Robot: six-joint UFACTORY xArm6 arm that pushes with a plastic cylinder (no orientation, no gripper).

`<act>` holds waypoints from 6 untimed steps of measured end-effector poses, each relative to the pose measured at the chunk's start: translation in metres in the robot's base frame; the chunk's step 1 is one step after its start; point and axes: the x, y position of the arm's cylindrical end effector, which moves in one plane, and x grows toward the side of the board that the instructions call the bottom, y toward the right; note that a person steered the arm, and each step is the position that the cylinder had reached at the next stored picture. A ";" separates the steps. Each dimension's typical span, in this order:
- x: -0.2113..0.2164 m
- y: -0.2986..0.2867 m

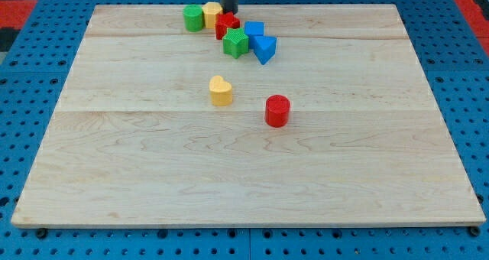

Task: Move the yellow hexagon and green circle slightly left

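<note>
wooden board (244, 176), pale, planked, on a blue pegboard surface (30, 76). lying directly on it:
- green circle (193, 18), near the 12 o'clock edge, leftmost of a cluster.
- yellow hexagon (212, 14), touching the green circle at its 3 o'clock.
- red block (226, 24), shape unclear, at the hexagon's 4 o'clock.
- green block (236, 43), star-like, at the red block's 5 o'clock.
- blue block (254, 30), squarish, at 3 o'clock of the red block.
- blue block (264, 49), wedge-like, just at 5 o'clock of the other blue.
- yellow heart (221, 91), near board centre, apart.
- red cylinder (277, 111), at the heart's 4 o'clock, apart.
</note>
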 end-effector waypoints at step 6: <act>0.005 -0.110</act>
